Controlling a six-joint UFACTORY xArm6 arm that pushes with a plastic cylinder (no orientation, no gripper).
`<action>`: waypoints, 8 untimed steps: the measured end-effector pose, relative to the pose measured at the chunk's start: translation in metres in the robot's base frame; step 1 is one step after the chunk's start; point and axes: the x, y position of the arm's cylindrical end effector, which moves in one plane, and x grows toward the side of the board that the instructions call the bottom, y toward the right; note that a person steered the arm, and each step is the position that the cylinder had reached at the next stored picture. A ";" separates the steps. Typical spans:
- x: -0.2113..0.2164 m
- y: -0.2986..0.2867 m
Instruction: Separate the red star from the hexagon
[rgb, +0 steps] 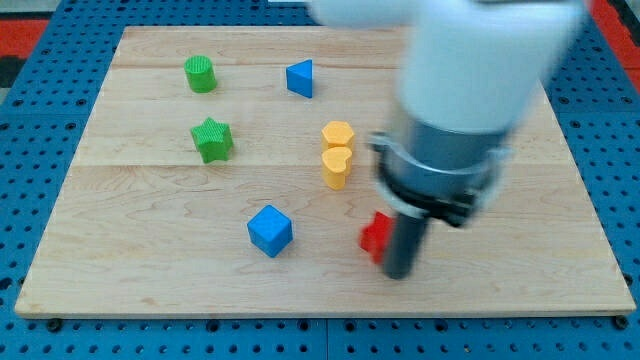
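Observation:
The red star (374, 237) lies right of the board's middle, toward the view's bottom, partly hidden behind my rod. My tip (398, 274) is moving low over the board just right of and below the star, touching or nearly touching it. The yellow hexagon (338, 134) sits up and left of the star, with a yellow heart (337, 167) touching it just below. The star stands apart from both yellow blocks.
A blue cube (269, 230) lies left of the star. A green star (212, 140), a green cylinder (200, 74) and a blue triangle (300, 78) sit toward the view's upper left. The arm's body (470, 90) hides the board's upper right.

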 end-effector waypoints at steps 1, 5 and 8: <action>-0.055 0.001; -0.080 -0.033; -0.141 0.053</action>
